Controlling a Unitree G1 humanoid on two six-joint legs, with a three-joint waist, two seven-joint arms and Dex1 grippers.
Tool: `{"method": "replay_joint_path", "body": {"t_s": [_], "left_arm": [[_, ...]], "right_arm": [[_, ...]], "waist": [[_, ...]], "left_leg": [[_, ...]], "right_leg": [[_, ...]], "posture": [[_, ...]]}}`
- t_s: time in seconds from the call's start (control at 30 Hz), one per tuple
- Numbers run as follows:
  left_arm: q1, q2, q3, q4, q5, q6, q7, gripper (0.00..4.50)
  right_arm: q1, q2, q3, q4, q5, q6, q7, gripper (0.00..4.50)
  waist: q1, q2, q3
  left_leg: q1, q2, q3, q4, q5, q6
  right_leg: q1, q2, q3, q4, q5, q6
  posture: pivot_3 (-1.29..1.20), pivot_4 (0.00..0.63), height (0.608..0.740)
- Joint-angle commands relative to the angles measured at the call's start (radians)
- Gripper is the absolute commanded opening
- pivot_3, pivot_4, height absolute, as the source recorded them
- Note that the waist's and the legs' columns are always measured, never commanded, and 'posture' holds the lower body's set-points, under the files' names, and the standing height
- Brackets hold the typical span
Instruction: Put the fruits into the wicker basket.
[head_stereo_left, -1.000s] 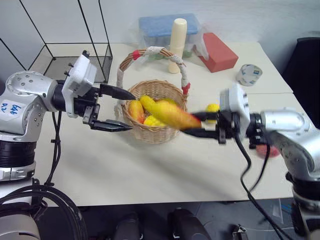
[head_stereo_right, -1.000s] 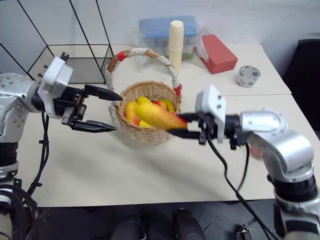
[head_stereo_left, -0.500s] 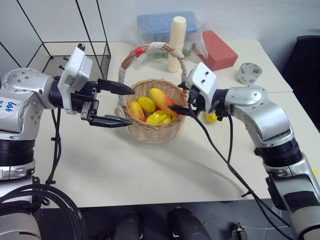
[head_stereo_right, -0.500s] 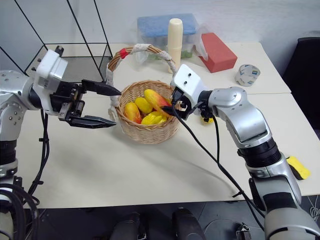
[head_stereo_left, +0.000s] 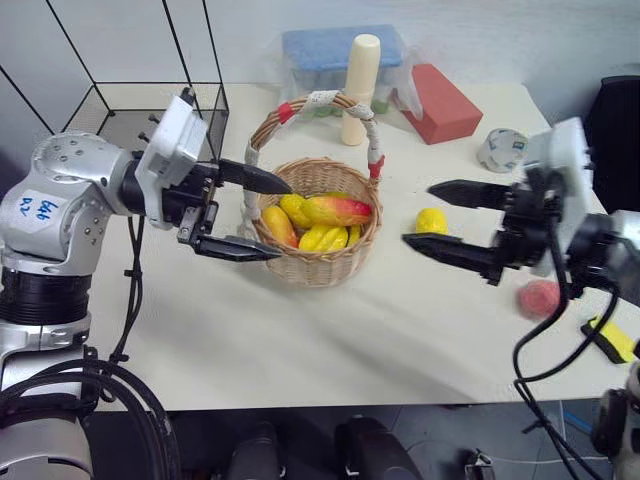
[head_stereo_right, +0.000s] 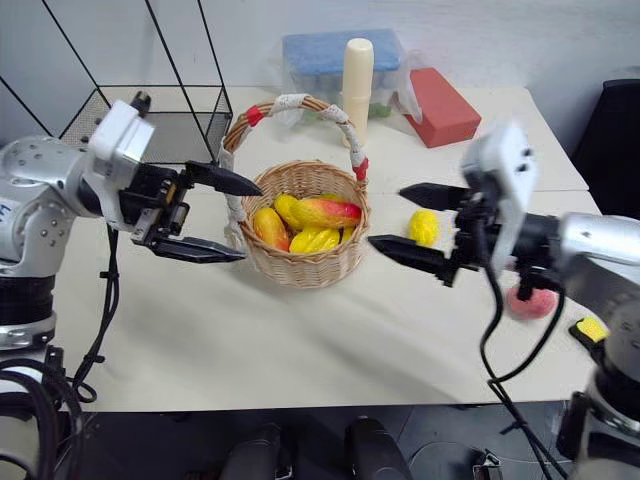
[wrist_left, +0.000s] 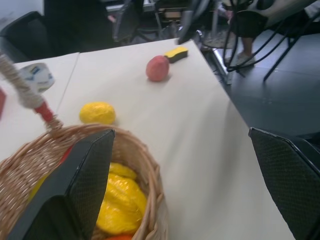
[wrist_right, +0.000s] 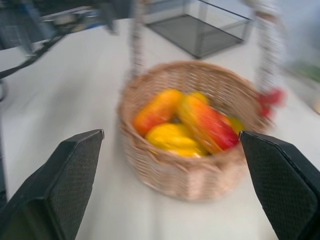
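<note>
The wicker basket stands mid-table and holds several yellow and red fruits, with the long mango lying on top. A yellow lemon lies on the table just right of the basket. Farther right, a pinkish-red peach rests near the edge. My left gripper is open at the basket's left side, one finger on each side of the handle's foot. To the right of the basket, level with the lemon, my right gripper hangs open and holds nothing. The right wrist view looks at the mango.
A black wire mesh bin stands at the back left. Behind the basket are a cream bottle, a blue-lidded clear box, a red block and a tape roll. A yellow-and-black sponge lies at the right edge.
My right gripper carried the mango over the basket, let it go there, opened wide and drew back to the right. The left gripper edged slightly toward the basket.
</note>
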Motion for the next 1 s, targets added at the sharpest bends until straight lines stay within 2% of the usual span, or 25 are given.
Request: {"method": "replay_joint_path", "body": {"t_s": [0.03,0.13,0.27,0.37,0.53,0.8,0.9,1.0], "left_arm": [[-0.026,-0.016,0.005,-0.044,-0.028,0.004,0.002,4.50],[-0.027,-0.025,0.002,-0.057,-0.032,0.008,0.002,4.50],[-0.029,-0.031,0.001,-0.072,-0.035,0.017,0.004,4.50],[-0.033,-0.032,0.000,-0.072,-0.032,0.019,0.006,4.50],[-0.034,-0.028,-0.003,-0.074,-0.024,0.014,0.007,4.50],[-0.039,-0.021,0.004,-0.083,-0.027,0.022,0.016,4.50],[-0.041,-0.021,0.006,-0.084,-0.026,0.023,0.021,4.50],[-0.038,-0.017,0.011,-0.086,-0.025,0.023,0.030,4.50]], "right_arm": [[0.055,0.033,-0.035,0.008,-0.075,0.016,-0.178,4.46],[0.096,0.098,-0.023,0.026,-0.135,0.003,-0.301,4.46],[0.174,0.174,0.092,0.074,-0.299,-0.116,-0.425,4.46],[0.157,0.235,0.137,0.134,-0.340,-0.182,-0.447,4.46],[0.055,0.325,0.204,0.349,-0.440,-0.322,-0.489,4.46],[-0.072,0.385,0.243,0.663,-0.530,-0.467,-0.479,4.46],[-0.091,0.403,0.247,0.715,-0.528,-0.484,-0.452,4.46],[-0.084,0.410,0.259,0.721,-0.538,-0.500,-0.435,3.95]], "waist": [[0.000,0.000,0.000],[0.001,0.000,0.000],[0.005,0.000,0.000],[0.003,0.000,0.000],[0.002,0.000,0.000],[0.004,0.000,0.000],[0.001,0.000,0.000],[0.000,0.000,0.000]], "left_leg": [[0.000,0.000,0.000,0.000,0.000,0.000],[0.000,0.000,0.001,0.000,0.000,0.000],[0.000,0.000,0.000,0.000,0.000,0.000],[0.000,-0.001,0.001,0.000,0.000,0.000],[0.000,-0.001,0.001,-0.001,0.001,-0.001],[0.000,-0.001,0.001,-0.001,0.001,-0.001],[0.000,-0.001,0.001,-0.001,0.001,-0.001],[0.000,-0.001,0.001,-0.001,0.001,-0.001]], "right_leg": [[0.000,0.000,0.000,0.000,0.000,0.000],[0.000,0.001,0.001,0.000,0.000,0.000],[-0.001,0.001,0.001,0.000,0.000,0.000],[-0.001,0.001,0.003,0.000,0.000,0.000],[-0.001,0.001,0.003,0.000,0.000,0.000],[-0.002,0.001,0.002,0.001,0.000,0.000],[-0.002,0.001,0.002,0.001,0.000,0.000],[-0.003,0.001,0.002,0.002,0.000,0.000]], "posture": [[0.00,0.150,0.740],[0.00,0.150,0.740],[0.00,0.150,0.740],[0.00,0.150,0.740],[0.00,0.150,0.740],[0.00,0.150,0.740],[0.00,0.150,0.740],[0.00,0.150,0.740]]}}
